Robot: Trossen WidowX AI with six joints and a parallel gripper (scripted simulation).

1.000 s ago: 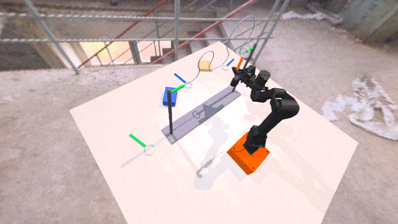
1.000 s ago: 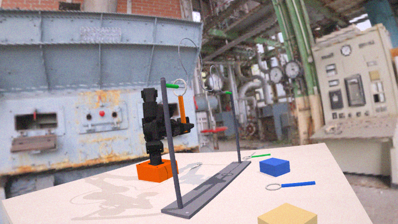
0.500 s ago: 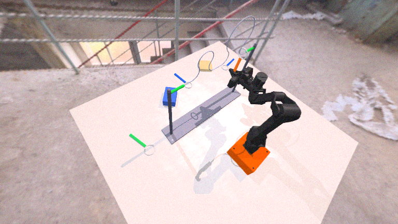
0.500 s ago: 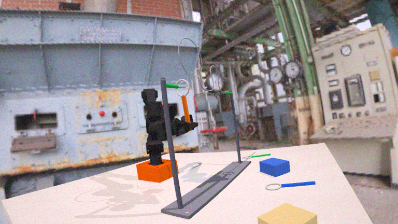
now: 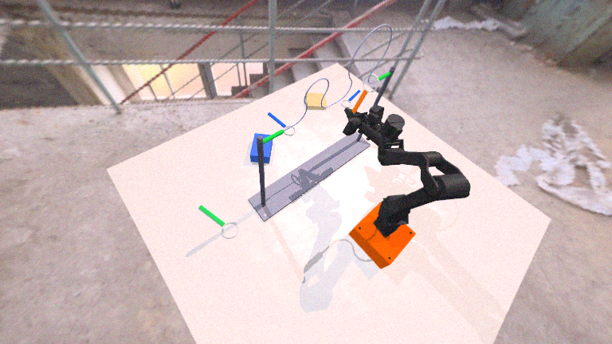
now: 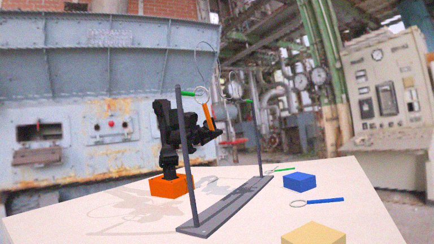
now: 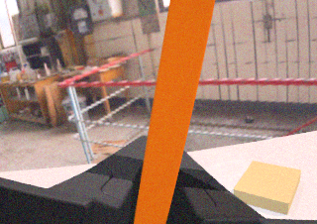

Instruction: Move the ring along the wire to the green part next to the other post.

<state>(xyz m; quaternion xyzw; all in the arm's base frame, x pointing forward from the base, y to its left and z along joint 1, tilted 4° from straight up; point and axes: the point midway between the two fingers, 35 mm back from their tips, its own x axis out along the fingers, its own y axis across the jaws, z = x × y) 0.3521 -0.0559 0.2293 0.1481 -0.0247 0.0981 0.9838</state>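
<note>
The orange handle (image 5: pixel 359 101) (image 6: pixel 208 116) (image 7: pixel 177 92) stands tilted upward, with its ring (image 6: pixel 208 95) around the wire at the end of the green part (image 5: pixel 384 76) (image 6: pixel 188 93) by one post (image 5: pixel 383 85) (image 6: pixel 187 164). My gripper (image 5: pixel 356 124) (image 6: pixel 215 130) (image 7: pixel 155 148) is shut on the handle's lower end, beside that post. The thin grey wire (image 5: pixel 374 33) (image 6: pixel 199 44) loops up and across to the other green part (image 5: pixel 272 136) (image 6: pixel 248 100) on the second post (image 5: pixel 260 173) (image 6: pixel 256 139). I cannot tell whether the ring touches the wire.
The posts stand on a grey base plate (image 5: pixel 315 169) (image 6: pixel 224 210). A blue cube (image 5: pixel 260 148) (image 6: pixel 299 181), a tan cube (image 5: pixel 315 100) (image 6: pixel 313 233), a green-handled ring (image 5: pixel 211 215) (image 6: pixel 283 169) and blue-handled rings (image 5: pixel 276 119) (image 6: pixel 323 200) lie on the table. The arm's orange base (image 5: pixel 381 243) (image 6: pixel 168 187) stands beside the plate.
</note>
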